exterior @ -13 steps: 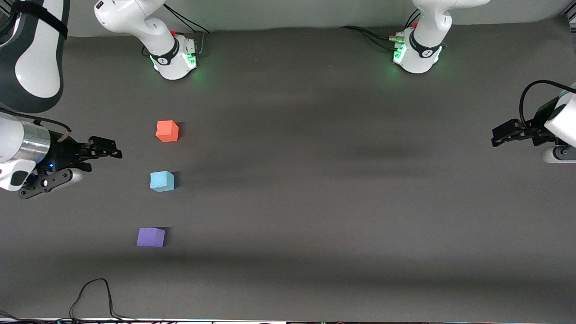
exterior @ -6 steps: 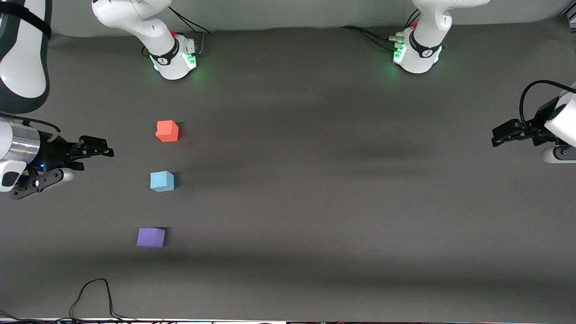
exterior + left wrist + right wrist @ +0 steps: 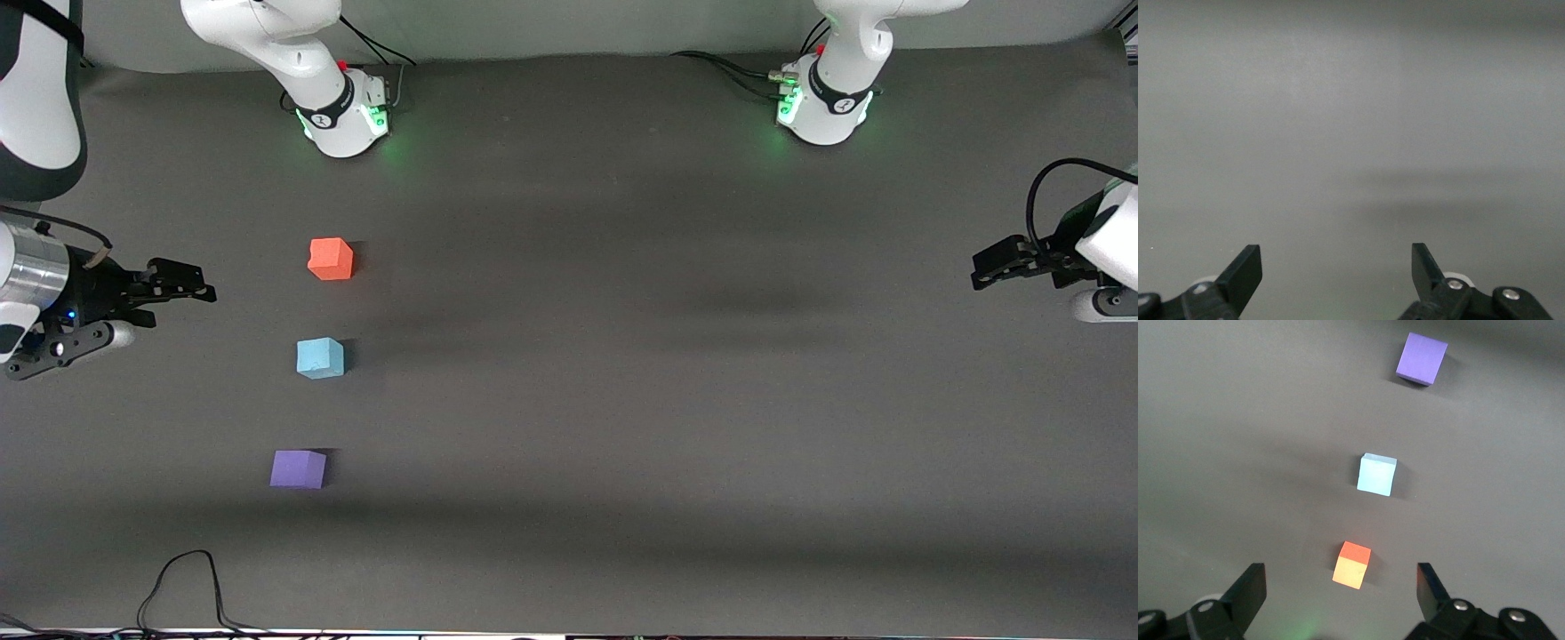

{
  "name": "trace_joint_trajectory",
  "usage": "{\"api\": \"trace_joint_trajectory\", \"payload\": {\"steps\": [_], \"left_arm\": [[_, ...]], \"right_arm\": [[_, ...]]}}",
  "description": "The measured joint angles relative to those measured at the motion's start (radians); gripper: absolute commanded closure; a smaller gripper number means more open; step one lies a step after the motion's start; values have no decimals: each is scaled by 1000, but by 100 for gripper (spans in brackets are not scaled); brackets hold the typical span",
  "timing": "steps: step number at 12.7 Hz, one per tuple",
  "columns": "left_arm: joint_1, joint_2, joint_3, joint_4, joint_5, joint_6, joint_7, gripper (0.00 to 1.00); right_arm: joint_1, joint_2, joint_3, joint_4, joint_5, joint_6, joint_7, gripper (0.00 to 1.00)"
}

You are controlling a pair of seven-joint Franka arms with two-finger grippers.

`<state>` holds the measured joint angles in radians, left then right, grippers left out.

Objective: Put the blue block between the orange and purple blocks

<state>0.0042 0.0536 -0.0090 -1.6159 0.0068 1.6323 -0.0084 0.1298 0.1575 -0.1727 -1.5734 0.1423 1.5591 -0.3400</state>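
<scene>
Three small cubes stand in a row on the dark table toward the right arm's end. The orange block [image 3: 331, 259] is farthest from the front camera, the blue block [image 3: 320, 358] is in the middle, and the purple block [image 3: 298, 468] is nearest. The right wrist view shows the orange block [image 3: 1352, 565], the blue block [image 3: 1377, 474] and the purple block [image 3: 1421, 359]. My right gripper [image 3: 194, 284] [image 3: 1341, 583] is open and empty, apart from the blocks at the right arm's end. My left gripper [image 3: 982, 271] [image 3: 1336, 260] is open and empty over bare table at the left arm's end, waiting.
The two arm bases [image 3: 342, 116] [image 3: 822, 107] stand along the back edge with cables beside them. A black cable [image 3: 187, 578] loops on the table near the front edge, nearer to the front camera than the purple block.
My right gripper has drawn back toward the right arm's end of the table, away from the blocks. The blocks and the left arm have not moved.
</scene>
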Motion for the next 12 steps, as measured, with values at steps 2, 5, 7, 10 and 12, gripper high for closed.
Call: {"api": "trace_joint_trajectory", "payload": {"steps": [2,5,7,10,12], "left_arm": [[0,0,0,0,0,0,0,0],[0,0,0,0,0,0,0,0],[0,0,0,0,0,0,0,0],[0,0,0,0,0,0,0,0],[0,0,0,0,0,0,0,0]], "right_arm": [[-21,-59,29,-84,-9,34,34,0],[-24,-143,60,-183,-44,62,97,0],[-26,-178,72,-221,-50,80,106,0],[-52,-184,110,-217,-60,88,113,0],[-68,-184,115,-217,-63,88,114,0]]}}
